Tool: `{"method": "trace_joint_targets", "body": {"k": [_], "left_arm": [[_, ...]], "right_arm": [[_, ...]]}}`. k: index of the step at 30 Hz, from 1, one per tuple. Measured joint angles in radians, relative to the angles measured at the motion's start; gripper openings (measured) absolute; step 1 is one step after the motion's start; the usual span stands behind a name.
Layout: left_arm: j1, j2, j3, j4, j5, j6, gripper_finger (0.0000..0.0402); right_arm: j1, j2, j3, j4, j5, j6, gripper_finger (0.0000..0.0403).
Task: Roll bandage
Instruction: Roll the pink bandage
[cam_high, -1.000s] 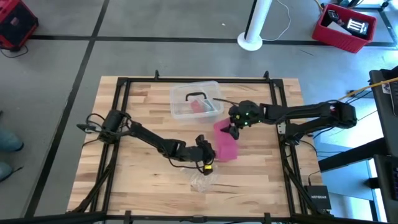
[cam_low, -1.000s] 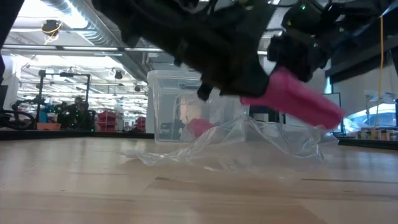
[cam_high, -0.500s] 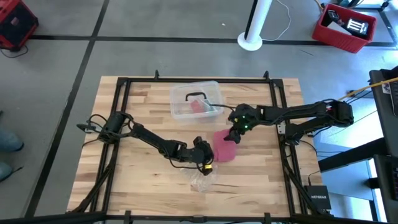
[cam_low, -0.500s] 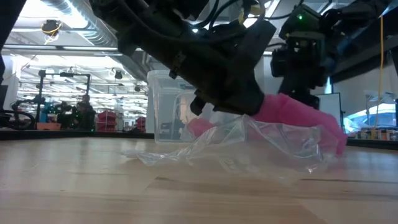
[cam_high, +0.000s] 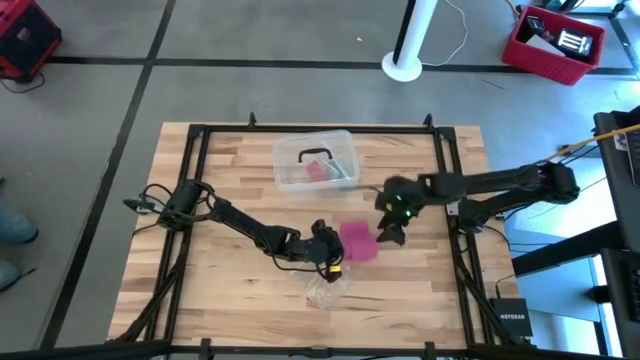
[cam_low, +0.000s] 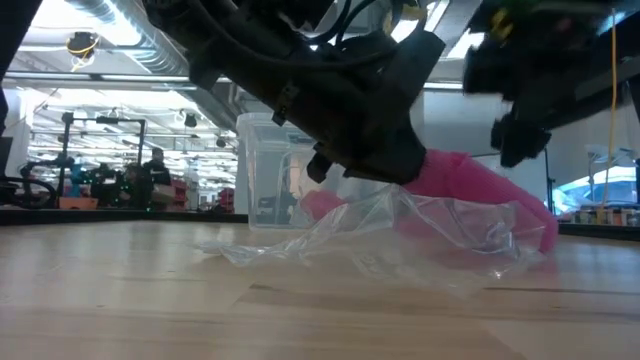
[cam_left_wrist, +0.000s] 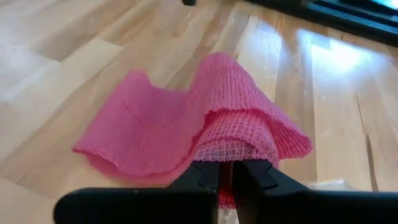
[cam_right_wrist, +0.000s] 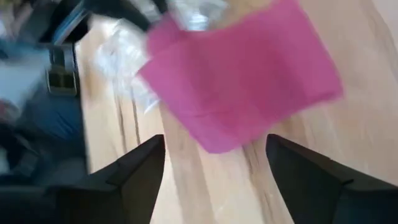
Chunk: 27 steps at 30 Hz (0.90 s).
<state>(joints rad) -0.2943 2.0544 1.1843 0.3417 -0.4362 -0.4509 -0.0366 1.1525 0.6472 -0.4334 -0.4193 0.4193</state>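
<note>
High view, left pincer (cam_high: 333, 250) clamped on folded pink bandage (cam_high: 358, 242), right pincer (cam_high: 389, 233) spread open just beside it

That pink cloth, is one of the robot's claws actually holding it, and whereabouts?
Yes. The left gripper is shut on one end of the bandage, pinching its folded edge. The right gripper is open beside it, holding nothing.

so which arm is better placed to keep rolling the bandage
Left, probably. The left claw is shut on the pink bandage's edge, while the right claw is open beside it, holding nothing.
</note>
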Motion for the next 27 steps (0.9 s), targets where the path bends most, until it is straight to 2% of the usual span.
{"method": "trace_joint_targets", "body": {"k": [5, 8, 12, 16, 19, 23, 25, 27], "left_arm": [[0.004, 0.000, 0.000, 0.051, -0.009, 0.014, 0.0011], [0.008, 0.000, 0.000, 0.050, -0.009, 0.009, 0.0011], [0.010, 0.000, 0.000, 0.055, -0.010, 0.010, 0.0011], [0.009, 0.000, 0.000, 0.065, -0.010, 0.016, 0.0011], [0.009, 0.000, 0.000, 0.063, -0.010, 0.017, 0.0011], [0.007, 0.000, 0.000, 0.063, -0.009, 0.020, 0.0011], [0.004, 0.000, 0.000, 0.060, -0.010, 0.029, 0.0011], [-0.004, -0.001, 0.000, 0.060, -0.009, 0.046, 0.0011]], "right_arm": [[0.305, -0.059, -0.111, 0.214, 0.489, -0.140, 0.0282], [0.410, -0.041, -0.172, 0.359, 0.683, -0.172, 0.0282], [0.455, -0.004, -0.187, 0.444, 0.712, -0.189, 0.0279], [0.463, 0.048, -0.187, 0.459, 0.719, -0.220, 0.0246], [0.462, 0.077, -0.187, 0.500, 0.722, -0.241, 0.0197], [0.463, 0.080, -0.171, 0.511, 0.717, -0.276, 0.0101], [0.463, 0.066, -0.143, 0.485, 0.697, -0.302, 0.0043], [0.463, 0.050, -0.108, 0.423, 0.706, -0.325, 0.0012]]}}
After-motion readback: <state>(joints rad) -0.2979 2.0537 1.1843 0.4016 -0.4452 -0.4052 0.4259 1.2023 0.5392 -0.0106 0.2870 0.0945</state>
